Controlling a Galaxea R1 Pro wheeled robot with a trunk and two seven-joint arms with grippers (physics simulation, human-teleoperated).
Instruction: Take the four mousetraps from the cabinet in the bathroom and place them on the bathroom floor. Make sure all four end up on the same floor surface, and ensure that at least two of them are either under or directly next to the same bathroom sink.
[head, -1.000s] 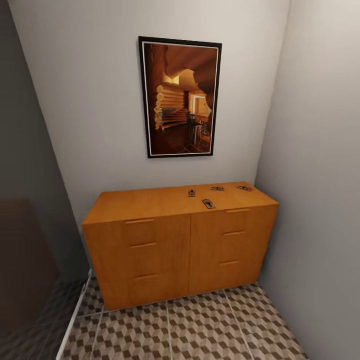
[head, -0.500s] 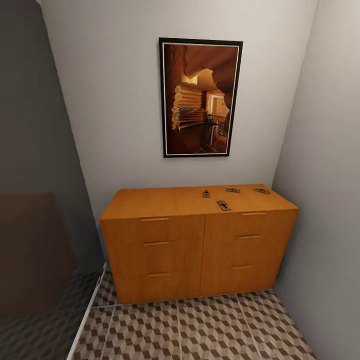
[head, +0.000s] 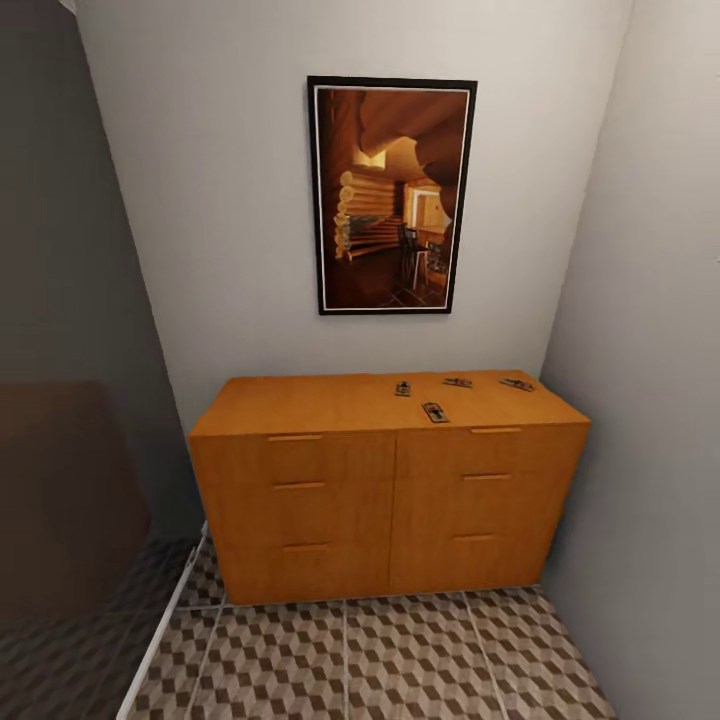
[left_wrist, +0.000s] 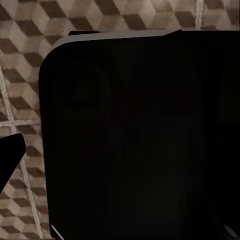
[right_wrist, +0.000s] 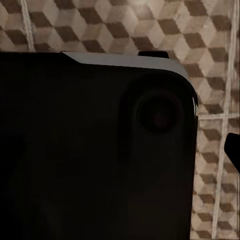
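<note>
The orange-brown wooden cabinet (head: 380, 500) stands against the far wall, straight ahead in the head view. Four mousetraps lie on the right half of its flat top: one (head: 402, 388) near the middle, one (head: 435, 411) closest to the front edge, one (head: 458, 382) behind it and one (head: 517, 384) at the far right. The cube-patterned bathroom floor (head: 350, 660) spreads in front of the cabinet. Both wrist views look down at this floor (left_wrist: 20, 75) past a large black body of the robot (left_wrist: 140, 140). A small black tip pokes in at each wrist view's edge. The sink is out of view.
A framed picture (head: 392, 195) hangs on the wall above the cabinet. A grey wall (head: 650, 400) closes the right side, close to the cabinet's end. On the left lie a white threshold strip (head: 160, 640) and a dark, shadowed brown surface (head: 60, 500).
The whole head view has shifted as the camera moved: the cabinet first slid right, then slightly back left. The mousetraps have not moved on the cabinet top.
</note>
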